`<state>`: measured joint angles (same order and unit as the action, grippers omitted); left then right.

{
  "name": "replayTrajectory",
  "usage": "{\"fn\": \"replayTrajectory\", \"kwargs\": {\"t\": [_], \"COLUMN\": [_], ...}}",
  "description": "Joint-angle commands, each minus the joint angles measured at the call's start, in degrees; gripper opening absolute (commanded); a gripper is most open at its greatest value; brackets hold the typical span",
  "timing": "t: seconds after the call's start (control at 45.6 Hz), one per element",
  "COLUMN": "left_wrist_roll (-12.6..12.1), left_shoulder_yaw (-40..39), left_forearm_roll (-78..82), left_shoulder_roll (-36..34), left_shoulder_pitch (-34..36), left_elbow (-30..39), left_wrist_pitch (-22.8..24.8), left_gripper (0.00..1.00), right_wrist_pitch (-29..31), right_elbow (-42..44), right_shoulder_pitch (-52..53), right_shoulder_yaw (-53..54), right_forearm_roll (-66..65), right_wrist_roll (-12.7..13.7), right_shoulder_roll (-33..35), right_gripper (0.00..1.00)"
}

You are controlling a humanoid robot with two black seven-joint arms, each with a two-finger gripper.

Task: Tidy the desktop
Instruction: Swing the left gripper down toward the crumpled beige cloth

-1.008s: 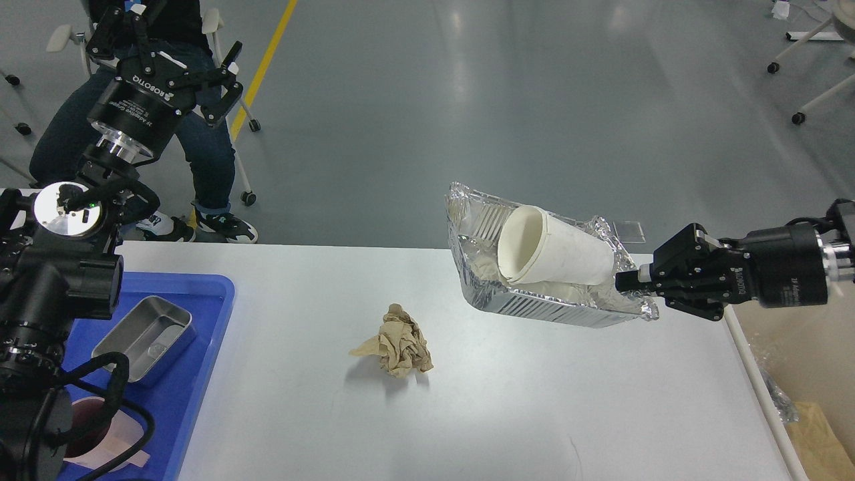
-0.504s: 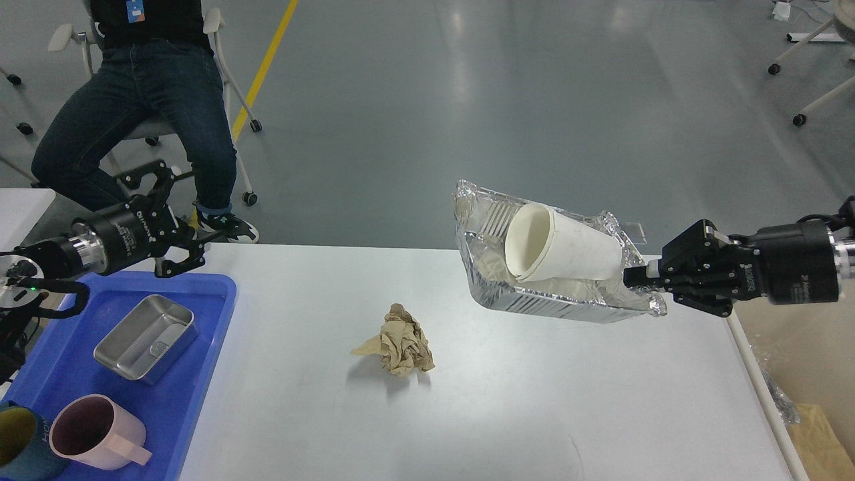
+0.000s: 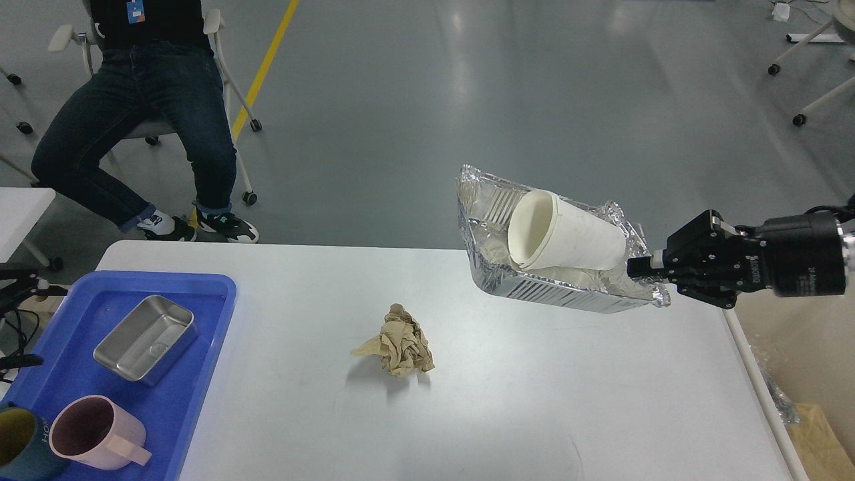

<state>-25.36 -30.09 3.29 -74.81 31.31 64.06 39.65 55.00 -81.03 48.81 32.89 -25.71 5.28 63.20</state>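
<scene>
The white desktop [image 3: 534, 401] fills the lower part of the head view. My right gripper [image 3: 642, 268] reaches in from the right and is shut on the right rim of a crumpled foil tray [image 3: 554, 294], held tilted above the desktop's far right part. A white paper cup [image 3: 568, 234] lies on its side inside the tray. A crumpled brown paper napkin [image 3: 401, 342] sits near the desktop's middle. My left gripper is partly in view at the left edge.
A blue plastic tray [image 3: 200, 374] at the left holds a small metal pan [image 3: 145, 337], a pink mug [image 3: 87, 437] and a dark mug [image 3: 17, 444]. A seated person [image 3: 133, 100] is beyond the far left corner. A lined bin [image 3: 801, 374] stands past the right edge.
My left arm has dropped from high at the upper left, swung over the blue tray and almost left the view. My right gripper has carried the foil tray slightly right and up.
</scene>
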Motion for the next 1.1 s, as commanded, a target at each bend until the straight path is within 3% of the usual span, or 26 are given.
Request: {"fn": "replayTrajectory", "kwargs": {"t": [0.0,0.132,0.614,0.877,1.074], "left_wrist_roll": [-0.9,-2.5,-2.2,-2.7,-2.7], "left_shoulder_yaw": [1.6,3.0,1.7,1.7,1.9], "left_forearm_roll": [0.3,2.5,3.6,13.3,25.7], "left_shoulder_roll": [-10.7,-18.0,-16.6,-4.4,8.1], "left_shoulder_pitch": [-0.2,-0.2,3.1,15.4,19.5], "left_elbow": [5.2,7.7,7.9,7.0,3.9], "left_wrist_pitch": [0.2,3.3,2.7,1.0,-1.8], "left_gripper": [0.97,0.97,0.97,0.97,0.97], "right_wrist_pitch": [0.0,0.0,0.0,0.0,0.0], "right_elbow": [0.0,0.0,0.0,0.0,-0.2], "right_shoulder_pitch": [0.1,0.1,0.0,-0.2,-0.3], "right_shoulder_yaw": [0.2,0.6,0.9,0.6,0.4], "right_forearm_roll": [0.0,0.0,0.0,0.0,0.0], "right_wrist_roll": [0.0,0.0,0.0,0.0,0.0], "right_shoulder_roll": [0.0,0.0,0.1,0.2,0.9], "right_gripper": [0.00,0.00,0.00,0.00,0.00]}}
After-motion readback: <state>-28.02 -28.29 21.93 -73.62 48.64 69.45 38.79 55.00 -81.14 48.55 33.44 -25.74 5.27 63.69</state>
